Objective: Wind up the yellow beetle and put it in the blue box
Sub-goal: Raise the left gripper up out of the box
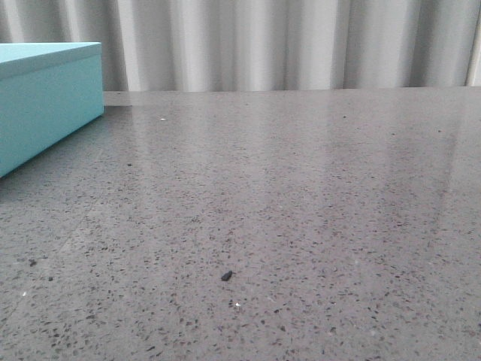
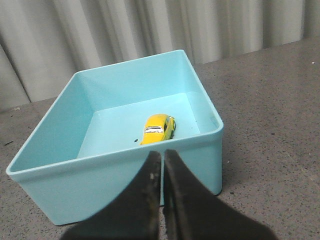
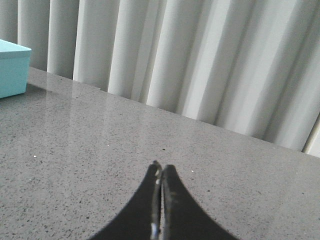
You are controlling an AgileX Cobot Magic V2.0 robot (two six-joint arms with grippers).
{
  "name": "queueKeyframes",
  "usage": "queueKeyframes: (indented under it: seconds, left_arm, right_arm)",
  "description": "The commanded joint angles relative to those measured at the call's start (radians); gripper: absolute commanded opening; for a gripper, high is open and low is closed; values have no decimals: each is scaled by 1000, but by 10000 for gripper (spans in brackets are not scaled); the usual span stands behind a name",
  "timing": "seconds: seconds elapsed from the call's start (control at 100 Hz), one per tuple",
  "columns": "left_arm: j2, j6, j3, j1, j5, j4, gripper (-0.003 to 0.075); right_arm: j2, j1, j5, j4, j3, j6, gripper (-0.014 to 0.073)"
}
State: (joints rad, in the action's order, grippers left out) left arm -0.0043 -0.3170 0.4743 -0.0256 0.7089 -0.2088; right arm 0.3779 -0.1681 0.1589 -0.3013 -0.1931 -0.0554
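Yellow beetle [image 2: 159, 128] is inside the blue box [image 2: 120, 177], sitting on the box floor at centre frame in the left wrist view, slightly right of middle, close to the near wall. Upright on its wheels, rear window facing the camera. Nothing is touching it. There is a small dark dot on the floor just left of the car; can't tell what it is.

Box is open-topped with no lid in view. In the front view only 1 corner of it shows, upper left of frame [image 1: 45, 105], and the car is hidden behind the wall from that angle.

Left gripper [image 2: 162, 165] is at bottom centre of its frame, fingers pressed together, holding nothing, hanging above and outside the near wall of the box. Right gripper [image 3: 161, 172] is at bottom centre of its own frame, fingers likewise together and empty, over bare table [image 1: 301, 210] with the box well away at the upper left edge [image 3: 12, 70].

Status call: storing looks done, since the car is in the box and released. The wind-up step can't be verified from these frames; a parked car looks the same wound or not. Judging by both hands being empty and clear of the car, I'd put the task at or very near its end. At most, what's left is pulling the left arm off the box.

Other bits: grey speckled tabletop, 1 small dark fleck at lower centre of the front view [image 1: 226, 276], pale pleated curtain [image 1: 301, 41] across the back.
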Motion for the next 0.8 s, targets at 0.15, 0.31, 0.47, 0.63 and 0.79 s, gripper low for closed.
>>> queueKeyframes:
  seconds: [0.15,0.31,0.47,0.63,0.79]
  left_arm:
    - [2,10,21,2,-87,-19,-21]
    - [2,10,21,2,-87,-19,-21]
    - [2,10,21,2,-87,-19,-21]
    - [2,10,18,2,-89,-19,-21]
    - [2,10,-4,2,-89,-19,-21]
  right_arm:
    - [-80,1,105,-7,11,5,-61]
    - [-139,1,63,-7,11,5,-61]
    - [-144,1,54,-7,11,5,-61]
    - [-144,1,54,-7,11,5,-61]
    - [-144,1,54,-7,11,5,-61]
